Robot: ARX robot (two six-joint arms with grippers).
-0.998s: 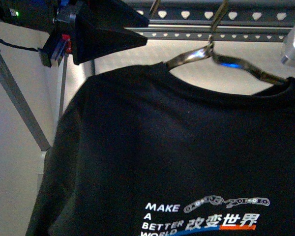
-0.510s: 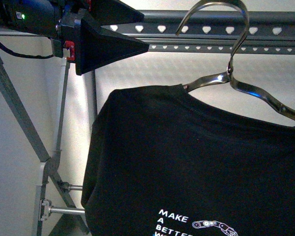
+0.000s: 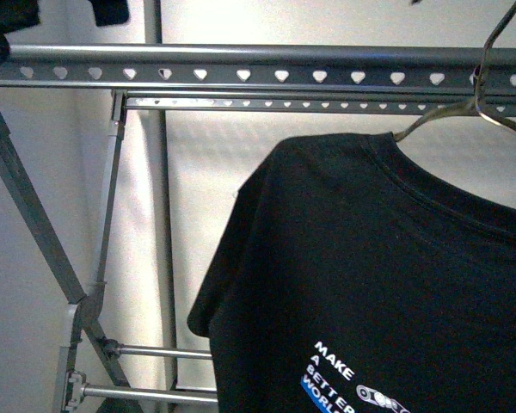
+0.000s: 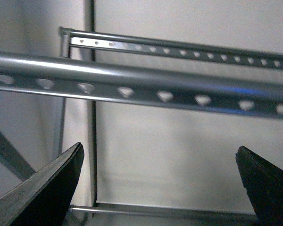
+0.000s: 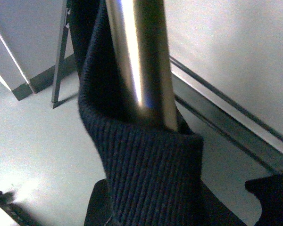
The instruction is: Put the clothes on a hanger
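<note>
Compared with half a second back, the black wedge of your left arm that sat in front of the long grey metal rack rail with heart-shaped holes (image 3: 241, 67) is nearly gone from the front view, with only dark scraps left in the corner above that rail. The black short-sleeved T-shirt (image 3: 387, 275) has slid further right. Its shoulder now hangs below the rail's right half, and the white "MAKE A BETTER" print is cut off at the bottom edge. The thin shiny metal coat hanger (image 3: 430, 122) in its collar crosses in front of the rail, and its hook now runs out of the top of the picture, so you can't tell whether it's over the rail. The left wrist view gives you what the front doesn't: the left gripper (image 4: 159, 148) has its two black fingers spread wide apart with nothing between them, and the rail (image 4: 146, 82) is above them. The right wrist view is jammed close on the hanger's bright tube (image 5: 137, 61) with the shirt's ribbed collar (image 5: 146, 169) wrapped round it, and that fabric hides the right gripper, so whether it's clamped can't be told. A second punched rail (image 3: 327, 105) sits just behind the first, with slanted grey legs (image 3: 34, 224) and thin cross rods (image 3: 155, 353) below it.
</note>
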